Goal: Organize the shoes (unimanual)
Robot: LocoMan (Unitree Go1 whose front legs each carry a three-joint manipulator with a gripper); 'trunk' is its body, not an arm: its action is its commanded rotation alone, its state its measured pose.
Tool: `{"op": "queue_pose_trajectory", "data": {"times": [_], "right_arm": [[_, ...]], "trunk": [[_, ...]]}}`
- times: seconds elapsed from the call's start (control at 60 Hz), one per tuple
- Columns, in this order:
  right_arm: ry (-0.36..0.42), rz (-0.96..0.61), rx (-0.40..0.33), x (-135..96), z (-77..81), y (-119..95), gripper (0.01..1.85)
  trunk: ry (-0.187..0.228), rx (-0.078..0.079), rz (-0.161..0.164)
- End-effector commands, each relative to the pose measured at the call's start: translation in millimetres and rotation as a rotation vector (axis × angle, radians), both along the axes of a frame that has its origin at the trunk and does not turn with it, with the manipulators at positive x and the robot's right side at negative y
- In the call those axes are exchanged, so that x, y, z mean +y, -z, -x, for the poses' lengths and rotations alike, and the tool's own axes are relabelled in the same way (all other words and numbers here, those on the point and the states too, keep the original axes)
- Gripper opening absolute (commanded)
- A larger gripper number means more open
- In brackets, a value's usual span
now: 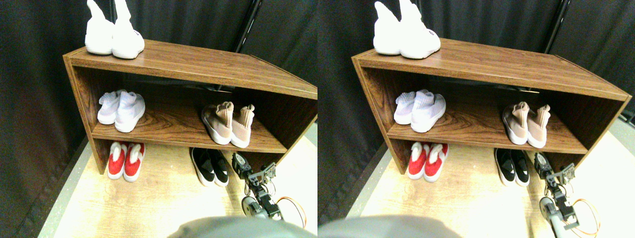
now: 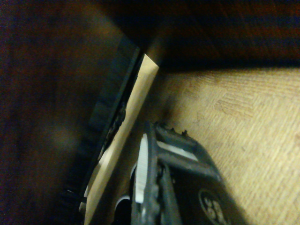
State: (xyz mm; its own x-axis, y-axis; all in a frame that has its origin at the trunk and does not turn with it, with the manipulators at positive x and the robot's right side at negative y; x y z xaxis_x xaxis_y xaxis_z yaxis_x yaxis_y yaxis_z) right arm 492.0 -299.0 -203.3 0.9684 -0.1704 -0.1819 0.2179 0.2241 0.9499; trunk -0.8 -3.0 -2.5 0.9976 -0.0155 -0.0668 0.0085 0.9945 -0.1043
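The shelf (image 1: 188, 64) keeps its shoes in neat pairs, toes toward the front, which reads as the order the task is after. The beige-tan pair (image 1: 228, 124) sits on the middle board at about 3 o'clock, side by side and touching. The black pair (image 1: 211, 166) stands on the floor (image 1: 163, 198) under that board, toward 5 o'clock, also touching and squared up (probably already where it belongs). A white pair (image 1: 121, 110) holds the middle board's 9 o'clock end, a red-and-white pair (image 1: 126, 161) lies below it, and a high-cuffed white pair (image 1: 113, 34) stands on top.

The right gripper (image 1: 241, 163) is low at the shelf's mouth, just beside the black pair on its 3 o'clock side, with the beige-tan pair above it at roughly 12 o'clock. It grasps nothing; whether its jaws are parted I cannot tell, since the wrist view shows only one dark jaw, the floor and a dark edge with a pale tan strip along it.
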Motion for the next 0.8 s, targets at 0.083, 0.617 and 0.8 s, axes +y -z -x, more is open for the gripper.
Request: {"op": "queue_pose_trajectory", "data": {"times": [0.083,0.617,0.8], "right_arm": [[-0.028,0.032,-0.073,4,9.3,-25,0.06],[-0.155,0.026,-0.133,21,71.7,-58,0.06],[-0.213,0.065,-0.183,33,90.1,-79,0.06]], "trunk": [[0.007,-0.018,0.008],[0.019,-0.078,0.011],[0.018,-0.099,0.016]]}}
